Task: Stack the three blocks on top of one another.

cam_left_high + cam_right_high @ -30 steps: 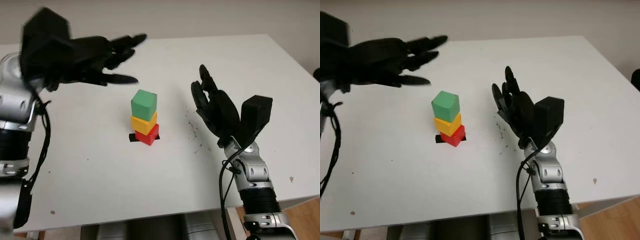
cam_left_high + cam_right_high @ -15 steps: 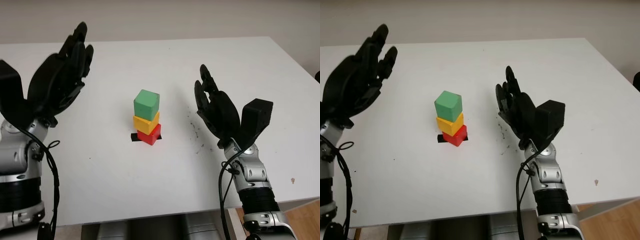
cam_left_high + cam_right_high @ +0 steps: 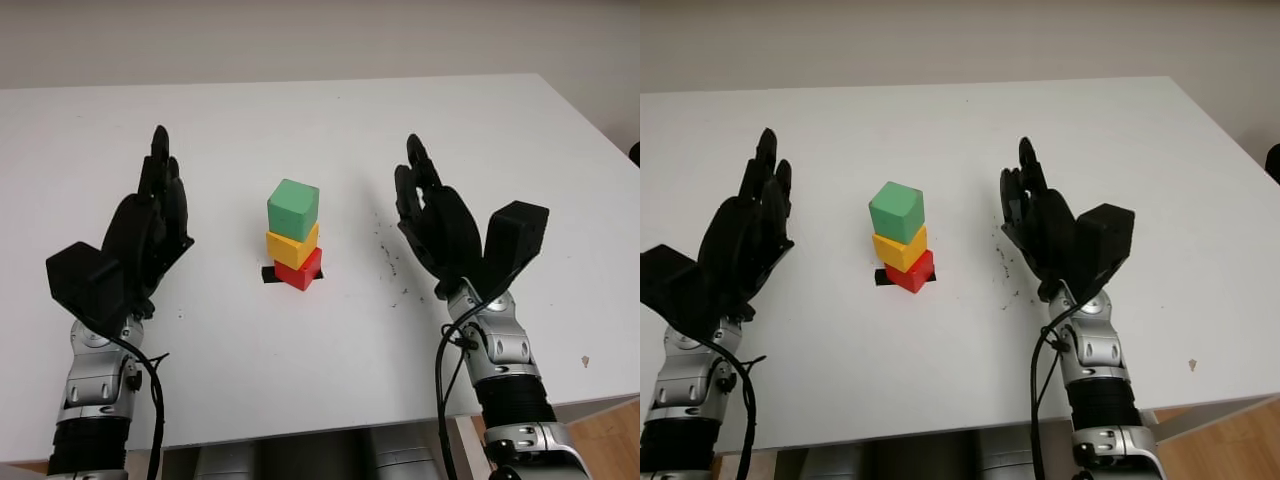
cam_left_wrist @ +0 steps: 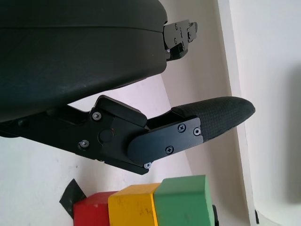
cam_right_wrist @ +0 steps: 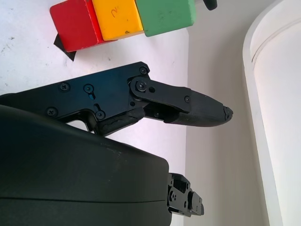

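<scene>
Three blocks stand stacked in the middle of the white table [image 3: 330, 130]: a red block [image 3: 301, 271] at the bottom on a black tape mark [image 3: 270, 274], a yellow block [image 3: 291, 246] on it, and a green block [image 3: 293, 207] on top, each turned a little. My left hand [image 3: 150, 215] is open to the left of the stack, clear of it. My right hand [image 3: 425, 205] is open to the right, also apart from the blocks. The wrist views show the stack [image 4: 155, 207] [image 5: 122, 19] beyond each hand's fingers.
Small dark specks [image 3: 392, 262] dot the table between the stack and my right hand. The table's front edge [image 3: 300, 430] runs near my forearms, and its right edge [image 3: 600, 130] falls away at the far right.
My left hand has come down from above and behind the stack to a low spot left of it, fingers pointing away. The right hand and the stack have stayed put.
</scene>
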`<state>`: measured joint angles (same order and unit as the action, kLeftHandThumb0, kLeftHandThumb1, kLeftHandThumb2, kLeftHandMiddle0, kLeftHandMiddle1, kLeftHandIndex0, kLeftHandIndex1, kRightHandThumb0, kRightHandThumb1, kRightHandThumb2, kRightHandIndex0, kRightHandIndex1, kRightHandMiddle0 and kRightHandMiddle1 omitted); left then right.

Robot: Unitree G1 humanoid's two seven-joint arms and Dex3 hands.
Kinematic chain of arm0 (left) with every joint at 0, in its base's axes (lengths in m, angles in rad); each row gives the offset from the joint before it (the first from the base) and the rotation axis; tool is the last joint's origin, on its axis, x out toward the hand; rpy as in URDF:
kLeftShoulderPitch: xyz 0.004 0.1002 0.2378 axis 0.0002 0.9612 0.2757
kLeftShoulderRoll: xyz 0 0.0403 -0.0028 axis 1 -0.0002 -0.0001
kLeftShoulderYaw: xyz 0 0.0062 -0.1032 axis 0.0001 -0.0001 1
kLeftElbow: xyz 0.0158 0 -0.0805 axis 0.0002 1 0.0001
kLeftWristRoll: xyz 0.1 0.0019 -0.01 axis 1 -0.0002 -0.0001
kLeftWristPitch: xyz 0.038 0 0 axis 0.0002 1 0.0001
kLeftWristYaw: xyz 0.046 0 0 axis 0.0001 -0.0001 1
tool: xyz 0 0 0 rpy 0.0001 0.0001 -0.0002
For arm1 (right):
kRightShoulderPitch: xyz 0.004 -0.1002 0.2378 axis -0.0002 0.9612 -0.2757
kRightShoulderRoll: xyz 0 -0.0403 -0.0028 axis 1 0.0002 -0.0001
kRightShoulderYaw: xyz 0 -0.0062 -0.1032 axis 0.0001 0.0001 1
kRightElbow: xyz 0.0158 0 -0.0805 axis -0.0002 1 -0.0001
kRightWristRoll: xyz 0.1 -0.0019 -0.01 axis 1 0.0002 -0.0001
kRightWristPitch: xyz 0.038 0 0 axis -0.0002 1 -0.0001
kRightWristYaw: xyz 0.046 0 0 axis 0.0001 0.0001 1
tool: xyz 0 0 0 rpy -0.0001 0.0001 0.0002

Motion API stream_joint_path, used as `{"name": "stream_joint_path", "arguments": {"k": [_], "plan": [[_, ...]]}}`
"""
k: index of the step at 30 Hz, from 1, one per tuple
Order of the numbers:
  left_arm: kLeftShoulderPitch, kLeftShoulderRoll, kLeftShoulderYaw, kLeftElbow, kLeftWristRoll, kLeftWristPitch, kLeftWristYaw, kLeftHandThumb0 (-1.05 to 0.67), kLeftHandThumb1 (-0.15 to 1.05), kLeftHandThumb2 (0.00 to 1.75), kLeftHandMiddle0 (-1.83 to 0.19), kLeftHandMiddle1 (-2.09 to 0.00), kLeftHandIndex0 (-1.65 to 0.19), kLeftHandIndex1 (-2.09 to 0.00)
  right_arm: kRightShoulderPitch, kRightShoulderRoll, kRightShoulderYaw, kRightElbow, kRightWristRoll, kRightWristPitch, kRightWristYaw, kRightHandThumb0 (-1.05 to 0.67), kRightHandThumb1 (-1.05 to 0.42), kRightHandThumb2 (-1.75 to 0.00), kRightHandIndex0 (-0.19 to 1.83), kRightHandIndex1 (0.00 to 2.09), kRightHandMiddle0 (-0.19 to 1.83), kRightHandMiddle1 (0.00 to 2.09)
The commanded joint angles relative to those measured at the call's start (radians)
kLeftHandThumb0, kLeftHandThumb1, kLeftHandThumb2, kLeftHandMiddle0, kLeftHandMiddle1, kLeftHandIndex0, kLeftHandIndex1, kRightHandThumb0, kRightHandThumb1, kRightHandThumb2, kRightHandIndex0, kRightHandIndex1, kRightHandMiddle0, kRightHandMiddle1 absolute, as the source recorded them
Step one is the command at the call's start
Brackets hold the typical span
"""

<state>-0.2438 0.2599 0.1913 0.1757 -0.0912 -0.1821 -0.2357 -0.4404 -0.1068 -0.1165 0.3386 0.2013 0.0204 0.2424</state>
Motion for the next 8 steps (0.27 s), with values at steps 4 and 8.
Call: {"name": "stream_joint_path", "arguments": {"k": [4, 8], "plan": [[0.029, -0.023, -0.014, -0.023, -0.019, -0.009, 0.005, -0.83, 1.05, 0.77, 0.19, 0.00, 0.19, 0.00, 0.003, 0.002, -0.009, -0.006, 0.007, -0.005, -0.004, -0.71, -1.05, -0.65, -0.19, 0.00, -0.19, 0.00], [0.051, -0.034, -0.032, -0.050, -0.021, 0.008, 0.002, -0.84, 1.05, 0.76, 0.19, 0.00, 0.19, 0.00, 0.012, 0.001, -0.008, -0.023, 0.010, 0.013, -0.006, -0.70, -1.05, -0.65, -0.19, 0.00, -0.19, 0.00]]}}
